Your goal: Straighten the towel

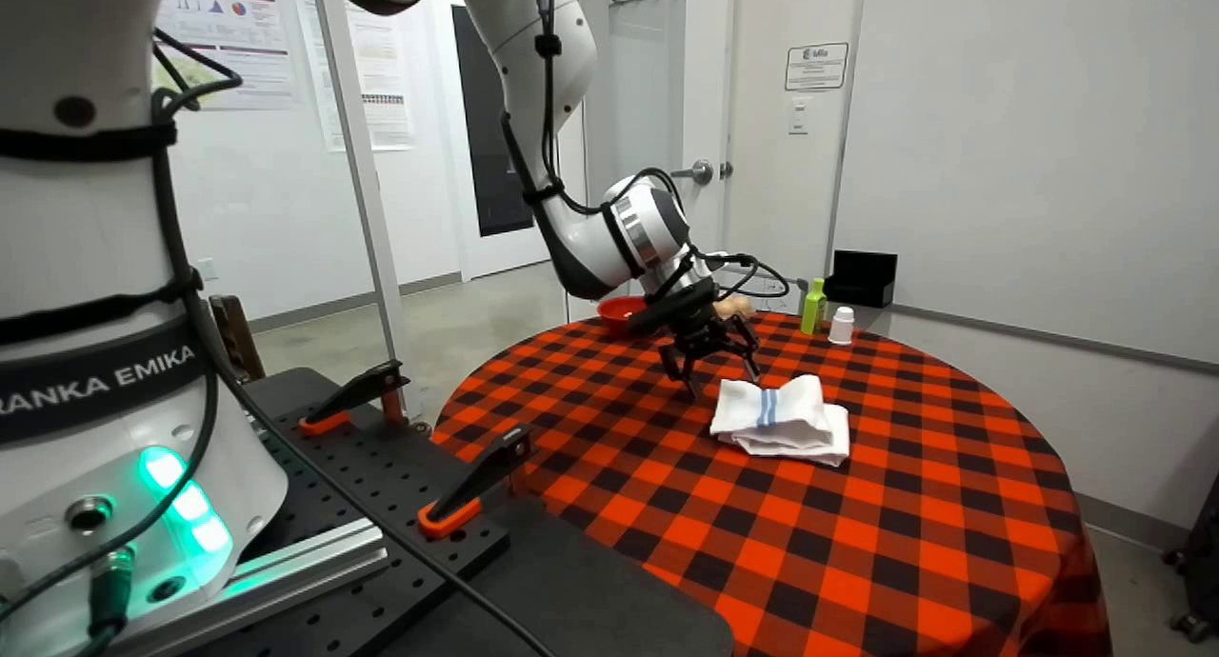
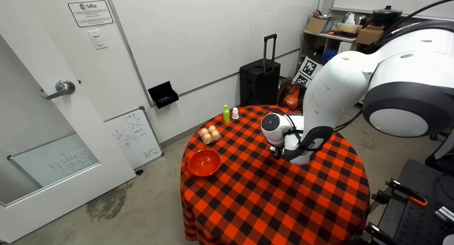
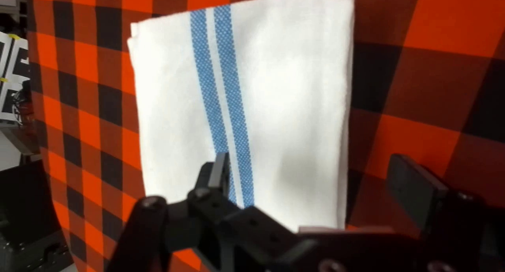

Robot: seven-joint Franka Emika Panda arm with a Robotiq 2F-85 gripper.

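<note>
A white towel [image 1: 771, 417] with two blue stripes lies folded on the red and black checked tablecloth, in an exterior view. Its upper layer is raised and skewed over the layer below. In the wrist view the towel [image 3: 284, 90] fills the middle, its right edge showing stacked folds. It is hidden behind the arm in an exterior view. My gripper [image 1: 724, 381] is open and empty, beside the towel and above the table. In the wrist view the gripper [image 3: 311, 161] has one finger over the blue stripes and one beyond the towel's right edge. Contact with the cloth cannot be told.
On the round table [image 2: 248, 202] stand a red bowl [image 2: 204, 162], a pack of eggs [image 2: 210, 134], a green bottle [image 2: 226, 114] and a small white bottle [image 2: 235, 113], all near the edge. Black clamps [image 1: 476, 481] sit on the robot's base plate.
</note>
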